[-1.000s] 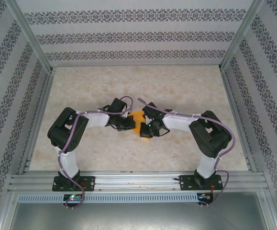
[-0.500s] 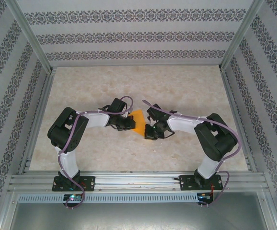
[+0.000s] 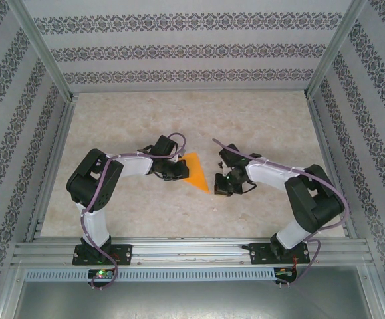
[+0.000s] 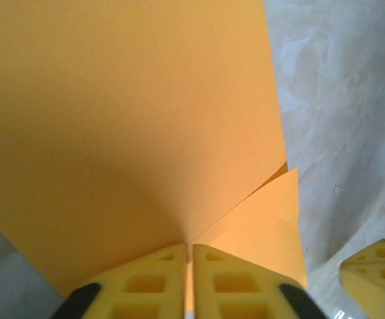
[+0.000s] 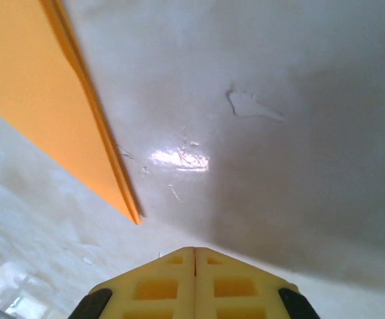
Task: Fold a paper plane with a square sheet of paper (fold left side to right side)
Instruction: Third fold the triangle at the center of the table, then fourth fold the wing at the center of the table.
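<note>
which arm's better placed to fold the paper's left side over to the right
Left. The left gripper is closed at the edge of the paper, seemingly pinching it, so it could carry that side over. The right gripper is shut, clear of the paper, above bare table.

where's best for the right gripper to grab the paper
The near pointed tip of the paper, from the right: the left gripper occupies its left edge, while that tip lies free, layered edge facing the shut right gripper.
</note>
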Controlling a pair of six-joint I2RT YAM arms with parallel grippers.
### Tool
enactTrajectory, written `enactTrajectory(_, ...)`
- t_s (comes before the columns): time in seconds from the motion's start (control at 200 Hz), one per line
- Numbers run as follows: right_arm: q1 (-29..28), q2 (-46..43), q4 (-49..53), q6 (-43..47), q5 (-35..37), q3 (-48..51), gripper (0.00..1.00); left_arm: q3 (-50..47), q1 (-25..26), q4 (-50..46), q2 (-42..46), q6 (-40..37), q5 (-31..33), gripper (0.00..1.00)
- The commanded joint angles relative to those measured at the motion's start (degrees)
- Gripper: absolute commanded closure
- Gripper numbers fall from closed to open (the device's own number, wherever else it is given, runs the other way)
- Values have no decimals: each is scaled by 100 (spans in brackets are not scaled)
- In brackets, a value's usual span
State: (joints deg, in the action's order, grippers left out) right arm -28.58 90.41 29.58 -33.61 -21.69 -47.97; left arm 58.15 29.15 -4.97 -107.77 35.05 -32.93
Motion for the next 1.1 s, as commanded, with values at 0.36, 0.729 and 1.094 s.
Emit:
enactTrajectory(0.36, 283, 908, -972, 2152, -1305, -1102, 61, -816, -903, 838, 1410, 953, 96, 63)
enactTrajectory(0.729, 300, 1664, -972, 2323, -1338, -1543, 59, -1069, -1035, 989, 1281, 1188, -49, 61)
enactTrajectory(1.094, 344, 1625, -1106, 2236, -1622, -1453, 75, -991, -1041, 1082, 1109, 1255, -225, 60)
